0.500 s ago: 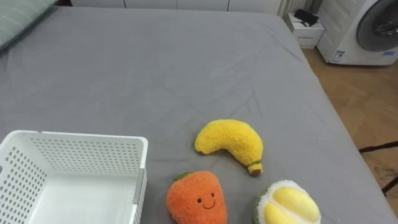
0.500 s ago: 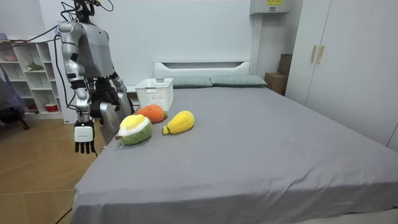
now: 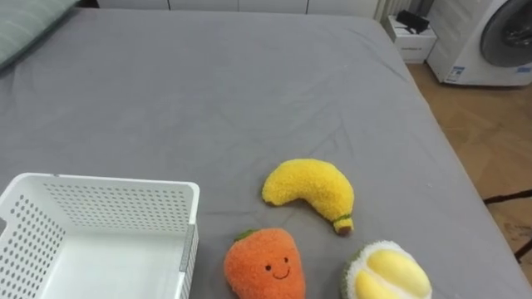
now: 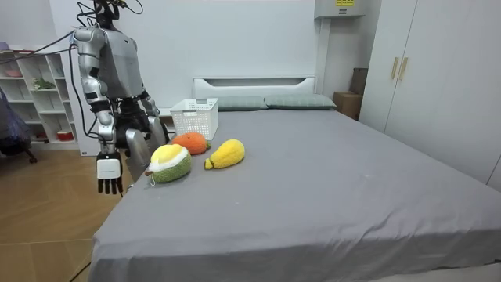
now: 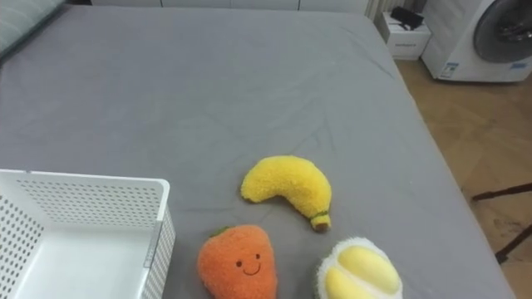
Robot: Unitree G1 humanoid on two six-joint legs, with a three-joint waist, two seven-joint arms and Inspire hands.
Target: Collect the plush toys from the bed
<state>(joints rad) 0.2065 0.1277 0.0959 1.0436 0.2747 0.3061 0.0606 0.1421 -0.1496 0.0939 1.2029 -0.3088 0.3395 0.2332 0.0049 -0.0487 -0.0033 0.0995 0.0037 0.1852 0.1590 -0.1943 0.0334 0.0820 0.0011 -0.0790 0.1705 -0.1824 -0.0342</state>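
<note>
Bed (image 3: 208, 100): we see plain grey sheet.
Basket (image 3: 116, 195): we see white, its walls patterned with small holes.
Banana toy (image 3: 309, 189): we find yellow, with a brown tip.
Carrot toy (image 3: 264, 264): we note orange, a green top and a dark smiling face.
Durian toy (image 3: 386, 272): we read a pale greenish-white shell with a yellow middle.

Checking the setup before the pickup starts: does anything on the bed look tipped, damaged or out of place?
Nothing stands out. The white basket stands upright on the grey bed, and the plush banana, carrot and durian lie intact beside it. The right hand hangs open by the bed's edge.
</note>
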